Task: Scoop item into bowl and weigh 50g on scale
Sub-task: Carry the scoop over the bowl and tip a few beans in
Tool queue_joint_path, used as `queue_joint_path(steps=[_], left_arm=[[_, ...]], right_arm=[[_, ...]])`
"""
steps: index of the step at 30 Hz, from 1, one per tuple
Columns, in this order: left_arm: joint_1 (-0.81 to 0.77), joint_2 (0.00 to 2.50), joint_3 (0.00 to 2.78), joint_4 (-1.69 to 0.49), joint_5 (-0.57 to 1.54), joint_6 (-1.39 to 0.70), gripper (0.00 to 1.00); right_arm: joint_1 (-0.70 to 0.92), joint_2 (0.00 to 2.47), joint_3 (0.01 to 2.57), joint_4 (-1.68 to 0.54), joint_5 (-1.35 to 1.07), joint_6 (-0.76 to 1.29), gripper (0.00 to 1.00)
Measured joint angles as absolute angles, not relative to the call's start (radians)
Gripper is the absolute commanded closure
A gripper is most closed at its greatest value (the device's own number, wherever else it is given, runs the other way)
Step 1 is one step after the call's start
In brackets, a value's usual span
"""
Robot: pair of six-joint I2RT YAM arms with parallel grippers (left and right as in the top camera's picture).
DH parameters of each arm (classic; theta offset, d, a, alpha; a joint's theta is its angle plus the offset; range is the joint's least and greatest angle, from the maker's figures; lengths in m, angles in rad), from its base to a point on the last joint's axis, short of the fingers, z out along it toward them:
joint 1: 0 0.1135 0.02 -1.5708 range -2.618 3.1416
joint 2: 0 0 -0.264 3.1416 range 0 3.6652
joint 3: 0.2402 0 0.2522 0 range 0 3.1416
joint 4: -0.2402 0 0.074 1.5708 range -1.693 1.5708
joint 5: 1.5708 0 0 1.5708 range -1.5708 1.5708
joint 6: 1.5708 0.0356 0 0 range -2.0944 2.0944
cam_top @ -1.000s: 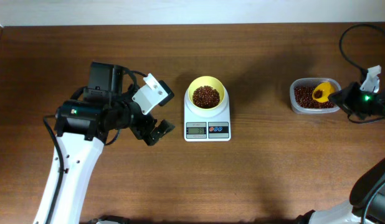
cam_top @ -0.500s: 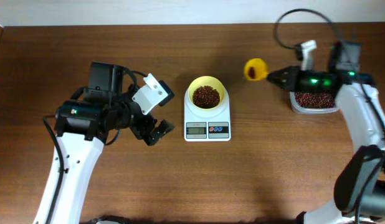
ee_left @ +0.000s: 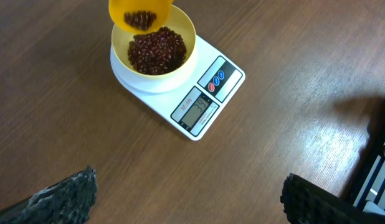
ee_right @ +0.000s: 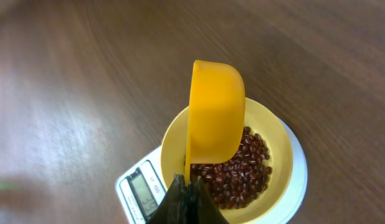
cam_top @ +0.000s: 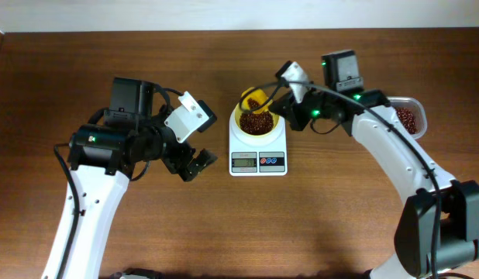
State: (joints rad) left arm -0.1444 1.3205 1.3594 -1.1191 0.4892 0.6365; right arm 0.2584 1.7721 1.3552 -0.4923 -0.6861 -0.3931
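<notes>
Beans [ee_right: 237,176] heap in the pale yellow bowl [ee_right: 275,134] seated on the platform of the white scale [cam_top: 258,155], as the right gripper [ee_right: 181,198], pinched shut on the handle of a yellow scoop [ee_right: 216,115], holds that scoop on edge directly above the bowl, toward the side away from the scale's display [ee_left: 194,112]. The left wrist view shows a small load of beans inside the scoop, so the pour looks part-way through. Done well, the step calls for a slow, slight roll of the wrist, so the beans trickle rather than drop in a rush. The scoop's lip should stay inside the bowl's rim yet clear of it, since any touch on bowl or scale would likely falsify the weight, and the tilt should be levelled off as the display nears the target. The digits are too small to read with confidence. The left gripper [cam_top: 197,165], jaws spread wide and holding nothing, hangs over the wooden surface [cam_top: 340,225] near the scale's left side, apart from it, and is best kept off it. The beans are tiny, dark reddish-brown and glossy, a loose mound likely to shift and roll freely; more lie in a clear tub [cam_top: 410,116] well to the right of the scale.
</notes>
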Motion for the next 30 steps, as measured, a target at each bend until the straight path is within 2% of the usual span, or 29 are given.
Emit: queue_joint_path(steps=[3, 13, 30], left_arm=[[-0.144, 1.32, 1.359, -1.119, 0.489, 0.636, 0.01], [-0.144, 1.32, 1.359, -1.119, 0.489, 0.636, 0.01], [-0.144, 1.32, 1.359, -1.119, 0.489, 0.636, 0.01]], right_arm=[[0.304, 1.772, 1.356, -0.483, -0.575, -0.45, 0.96], [0.334, 1.772, 1.356, -0.482, -0.431, -0.499, 0.96], [0.341, 1.766, 1.356, -0.493, -0.415, -0.509, 0.96]])
